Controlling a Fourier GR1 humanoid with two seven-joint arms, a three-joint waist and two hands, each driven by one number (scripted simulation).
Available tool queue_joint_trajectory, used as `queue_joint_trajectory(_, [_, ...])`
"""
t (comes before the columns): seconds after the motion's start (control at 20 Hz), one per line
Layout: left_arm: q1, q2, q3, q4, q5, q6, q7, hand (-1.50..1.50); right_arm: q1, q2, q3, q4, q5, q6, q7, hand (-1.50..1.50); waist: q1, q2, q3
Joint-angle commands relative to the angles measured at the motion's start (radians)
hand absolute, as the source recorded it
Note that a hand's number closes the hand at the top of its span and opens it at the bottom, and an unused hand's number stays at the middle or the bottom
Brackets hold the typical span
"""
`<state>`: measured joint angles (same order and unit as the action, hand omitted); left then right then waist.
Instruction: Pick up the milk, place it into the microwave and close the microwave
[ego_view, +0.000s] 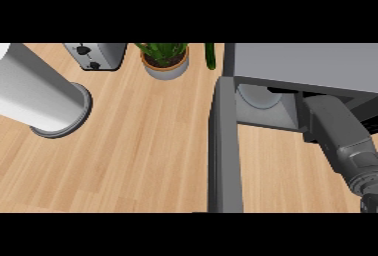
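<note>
The grey microwave (310, 62) stands at the upper right, its door (225, 150) swung open and reaching toward the lower edge. Inside, part of the pale round turntable (258, 97) shows. My right forearm (339, 135) comes up from the lower right and enters the microwave's opening. Of my right hand (288, 92) only a dark sliver shows under the microwave's top; the rest is hidden. The milk is not visible anywhere. My left hand does not show.
A tall white cylinder (33, 87) on a grey round base stands at the left. At the back are a silver toaster (96, 54) and a potted green plant (164, 61). Bare wooden counter (148, 160) lies left of the door.
</note>
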<state>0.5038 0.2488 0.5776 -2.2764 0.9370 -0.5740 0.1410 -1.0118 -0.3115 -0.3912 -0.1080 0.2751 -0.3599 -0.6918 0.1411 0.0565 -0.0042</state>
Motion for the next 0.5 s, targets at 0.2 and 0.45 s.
queue_joint_trajectory(0.2, [-0.028,0.009,-0.003,0.000,-0.019,0.010,0.004,-1.50,-0.029,-0.066,0.021,0.008,0.022,-0.004,0.004,1.50,0.037,0.031,0.013])
queue_joint_trajectory(0.45, [-0.046,0.028,0.008,0.030,-0.016,0.008,0.005,-1.50,-0.048,-0.078,0.008,0.016,0.003,-0.014,0.007,1.50,0.049,0.034,0.012])
